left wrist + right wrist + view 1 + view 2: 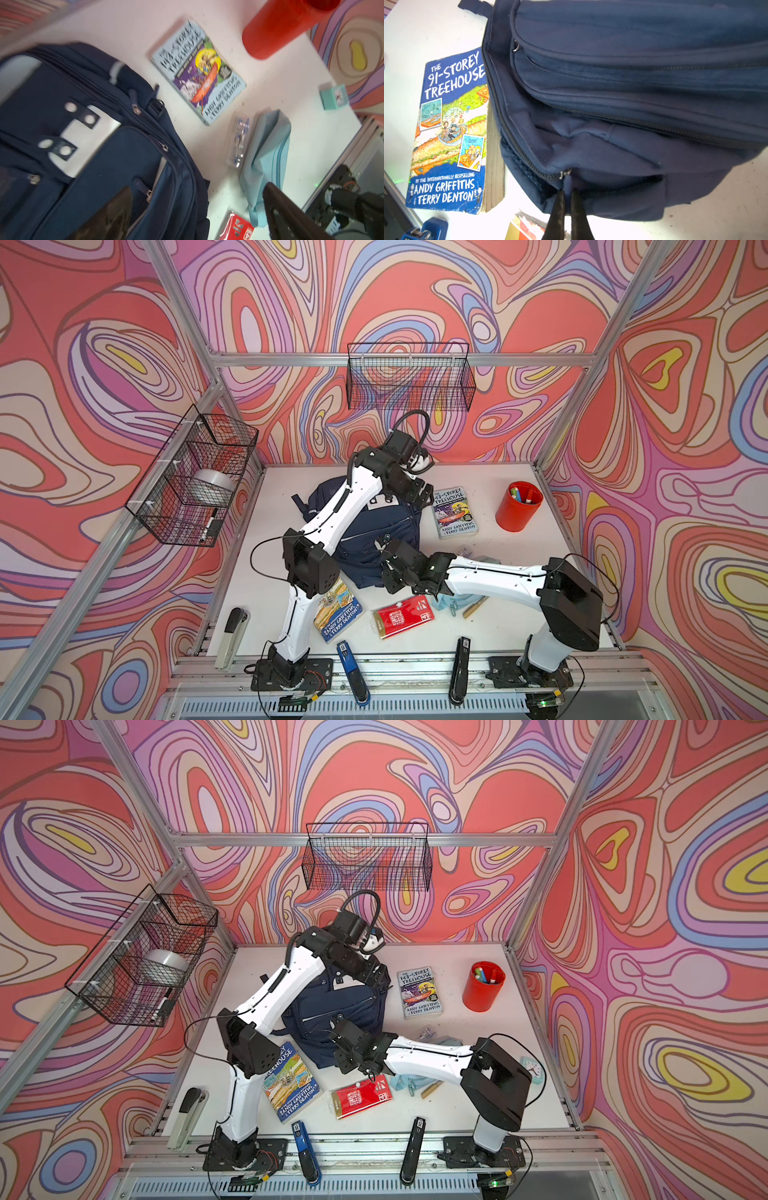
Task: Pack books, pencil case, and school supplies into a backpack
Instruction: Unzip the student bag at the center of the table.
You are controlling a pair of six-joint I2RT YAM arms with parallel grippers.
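While right gripper (567,193) is clamped on the zip pull (565,175), right flank of mid-scene backpack (374,531) | zip track leads near-left from pull | left gripper (422,495): fingers apart, over backpack's far end.

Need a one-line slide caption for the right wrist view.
Right tool pinches the backpack by its zipper pull; the blue book lies alongside.

Swirling red-purple walls (415,290), hung with black wire baskets (409,377), enclose a white table (509,624).
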